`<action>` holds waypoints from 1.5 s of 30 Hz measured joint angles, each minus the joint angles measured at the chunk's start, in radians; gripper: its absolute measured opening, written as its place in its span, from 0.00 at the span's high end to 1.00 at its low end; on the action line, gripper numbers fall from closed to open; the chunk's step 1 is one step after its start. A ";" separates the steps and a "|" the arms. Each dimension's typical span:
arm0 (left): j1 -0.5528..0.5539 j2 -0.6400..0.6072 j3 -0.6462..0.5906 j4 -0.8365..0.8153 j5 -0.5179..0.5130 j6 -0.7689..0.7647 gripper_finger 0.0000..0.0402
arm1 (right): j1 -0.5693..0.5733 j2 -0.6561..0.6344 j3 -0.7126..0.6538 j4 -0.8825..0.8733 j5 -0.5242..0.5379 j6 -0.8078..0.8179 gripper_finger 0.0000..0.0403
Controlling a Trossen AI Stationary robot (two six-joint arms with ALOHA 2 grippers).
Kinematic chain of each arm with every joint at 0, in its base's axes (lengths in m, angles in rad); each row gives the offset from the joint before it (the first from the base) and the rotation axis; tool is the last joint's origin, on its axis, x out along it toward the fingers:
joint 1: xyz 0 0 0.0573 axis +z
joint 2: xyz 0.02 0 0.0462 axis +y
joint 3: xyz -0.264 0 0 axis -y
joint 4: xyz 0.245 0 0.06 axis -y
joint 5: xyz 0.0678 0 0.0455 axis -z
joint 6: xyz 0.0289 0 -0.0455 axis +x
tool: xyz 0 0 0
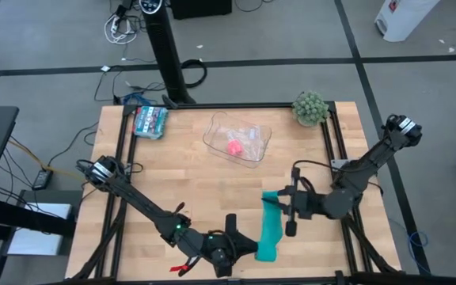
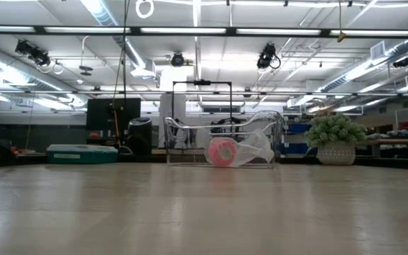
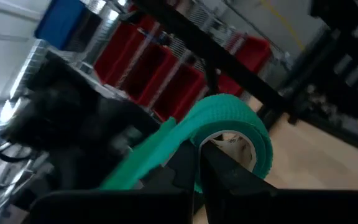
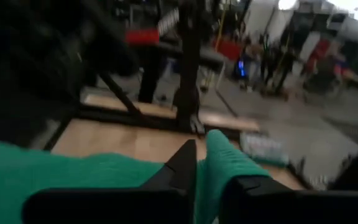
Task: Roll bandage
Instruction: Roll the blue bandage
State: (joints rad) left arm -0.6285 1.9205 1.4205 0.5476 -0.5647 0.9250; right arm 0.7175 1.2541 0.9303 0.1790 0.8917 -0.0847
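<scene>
**Both grippers on the teal bandage above the table's near part**

Well above the near part of the wooden table point(image 1: 188, 170), the bandage point(image 1: 271, 229) is held up as a teal strip running from a rolled end by the left arm toward the right arm. The left gripper point(image 1: 240, 241) sits raised at that rolled end; its wrist view shows the two dark fingers point(image 3: 225, 177) pinched close together inside the hollow of the teal coil point(image 3: 241, 127), with the loose tail trailing off beside them. So the left pincer is nearly closed and has the roll.

The right gripper point(image 1: 285, 207) is at the strip's far end. Its wrist view has the teal fabric point(image 4: 229, 162) passing between the fingers point(image 4: 179, 165), which stand only a narrow gap apart around it.

Further back: a clear plastic tray point(image 1: 240, 138) holding a pink roll point(image 2: 223, 151), a small potted plant point(image 1: 310, 107) at the far right corner, and a teal-patterned packet point(image 1: 150, 120) at the far left. No lettering on any of them can be read.
</scene>
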 joint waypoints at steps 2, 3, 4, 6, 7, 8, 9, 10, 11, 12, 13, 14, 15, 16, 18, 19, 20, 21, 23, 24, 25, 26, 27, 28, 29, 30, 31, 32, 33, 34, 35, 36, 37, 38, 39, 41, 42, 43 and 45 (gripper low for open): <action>0.000 0.000 0.011 0.003 -0.002 -0.029 0.95 | -0.018 0.013 -0.024 -0.011 -0.005 0.069 0.80; 0.000 0.000 0.014 0.002 -0.003 -0.042 0.95 | -0.027 0.020 -0.036 -0.011 -0.009 0.100 0.76; 0.000 0.000 0.017 0.002 -0.003 -0.051 0.95 | -0.033 0.022 -0.049 -0.017 -0.016 0.130 0.73; 0.000 0.000 0.021 0.000 -0.003 -0.071 0.95 | -0.041 0.022 -0.072 -0.016 -0.025 0.189 0.67; 0.000 0.000 0.021 0.000 -0.004 -0.079 0.95 | -0.044 0.020 -0.083 -0.012 -0.028 0.217 0.64; 0.000 0.000 0.022 0.000 -0.005 -0.088 0.95 | -0.046 0.017 -0.096 -0.013 -0.029 0.246 0.62; 0.000 -0.001 0.022 0.000 -0.007 -0.092 0.95 | -0.049 0.014 -0.108 -0.016 -0.033 0.271 0.59; 0.000 -0.001 0.022 -0.001 -0.009 -0.093 0.95 | -0.052 0.013 -0.119 -0.016 -0.043 0.296 0.57; 0.000 -0.002 0.022 -0.001 -0.010 -0.094 0.95 | -0.056 0.013 -0.130 -0.014 -0.054 0.320 0.55; 0.000 -0.003 0.022 0.000 -0.013 -0.094 0.95 | -0.059 0.013 -0.141 -0.013 -0.059 0.344 0.53; 0.000 -0.003 0.022 0.005 -0.015 -0.094 0.95 | -0.062 0.013 -0.153 -0.014 -0.061 0.363 0.51; 0.000 -0.003 0.023 0.011 -0.016 -0.094 0.95 | -0.066 0.013 -0.163 -0.015 -0.061 0.377 0.50; 0.000 -0.003 0.023 0.013 -0.016 -0.095 0.95 | -0.069 0.013 -0.173 -0.013 -0.062 0.392 0.49; 0.000 -0.003 0.023 0.018 -0.018 -0.096 0.95 | -0.073 0.012 -0.186 -0.011 -0.062 0.408 0.47; 0.000 -0.003 0.023 0.024 -0.033 -0.099 0.95 | -0.082 0.012 -0.210 -0.015 -0.064 0.443 0.46; 0.000 -0.003 0.023 0.027 -0.049 -0.099 0.95 | -0.086 0.012 -0.221 -0.013 -0.070 0.459 0.45; 0.000 -0.004 0.023 0.029 -0.064 -0.099 0.95 | -0.091 0.012 -0.234 -0.002 -0.082 0.475 0.45; 0.000 -0.004 0.023 0.032 -0.078 -0.099 0.95 | -0.093 0.012 -0.250 0.019 -0.092 0.488 0.44; 0.000 -0.005 0.023 0.035 -0.100 -0.098 0.95 | -0.094 0.012 -0.284 0.080 -0.112 0.496 0.44; 0.000 -0.005 0.023 0.037 -0.102 -0.096 0.95 | -0.094 0.012 -0.299 0.114 -0.121 0.499 0.44; 0.001 -0.005 0.023 0.037 -0.103 -0.096 0.95 | -0.094 0.012 -0.315 0.152 -0.132 0.500 0.44; 0.003 -0.005 0.023 0.038 -0.103 -0.096 0.95 | -0.094 0.012 -0.333 0.192 -0.142 0.500 0.44; 0.005 -0.005 0.023 0.037 -0.103 -0.096 0.95 | -0.094 0.012 -0.350 0.223 -0.151 0.503 0.44; 0.006 -0.005 0.023 0.038 -0.103 -0.098 0.95 | -0.094 0.012 -0.368 0.255 -0.160 0.512 0.44; 0.007 -0.005 0.023 0.038 -0.104 -0.100 0.95 | -0.094 0.013 -0.386 0.298 -0.170 0.523 0.44; 0.008 -0.005 0.023 0.038 -0.104 -0.101 0.95 | -0.094 0.013 -0.405 0.359 -0.181 0.538 0.43; 0.008 -0.005 0.023 0.039 -0.104 -0.101 0.95 | -0.094 0.013 -0.424 0.430 -0.188 0.554 0.43; 0.007 -0.005 0.023 0.040 -0.103 -0.100 0.95 | -0.094 0.013 -0.443 0.501 -0.191 0.567 0.43; 0.006 -0.006 0.023 0.040 -0.103 -0.100 0.95 | -0.095 0.013 -0.462 0.572 -0.196 0.575 0.44; 0.006 -0.006 0.024 0.040 -0.102 -0.100 0.95 | -0.098 0.013 -0.483 0.645 -0.210 0.581 0.44; 0.006 -0.006 0.025 0.040 -0.102 -0.100 0.95 | -0.103 0.013 -0.503 0.714 -0.227 0.595 0.44; 0.006 -0.006 0.025 0.040 -0.103 -0.097 0.95 | -0.108 0.013 -0.520 0.774 -0.244 0.616 0.44; 0.006 -0.006 0.025 0.040 -0.103 -0.094 0.95 | -0.114 0.013 -0.540 0.829 -0.259 0.645 0.44; 0.005 -0.006 0.025 0.040 -0.103 -0.091 0.95 | -0.120 0.013 -0.559 0.871 -0.266 0.686 0.44; 0.004 -0.006 0.025 0.040 -0.103 -0.089 0.95 | -0.126 0.015 -0.576 0.901 -0.265 0.736 0.44; 0.003 -0.006 0.025 0.040 -0.101 -0.083 0.95 | -0.145 0.016 -0.605 0.919 -0.252 0.846 0.44; 0.003 -0.006 0.025 0.041 -0.100 -0.078 0.95 | -0.159 0.016 -0.618 0.918 -0.250 0.906 0.44; 0.003 -0.006 0.025 0.040 -0.100 -0.076 0.95 | -0.173 0.016 -0.633 0.918 -0.250 0.963 0.44; 0.003 -0.006 0.025 0.034 -0.101 -0.076 0.95 | -0.195 0.016 -0.658 0.918 -0.252 1.052 0.44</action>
State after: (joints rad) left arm -0.6250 1.9141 1.4452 0.5814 -0.6654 0.8486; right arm 0.5223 1.2705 0.2720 1.0965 0.6395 0.9668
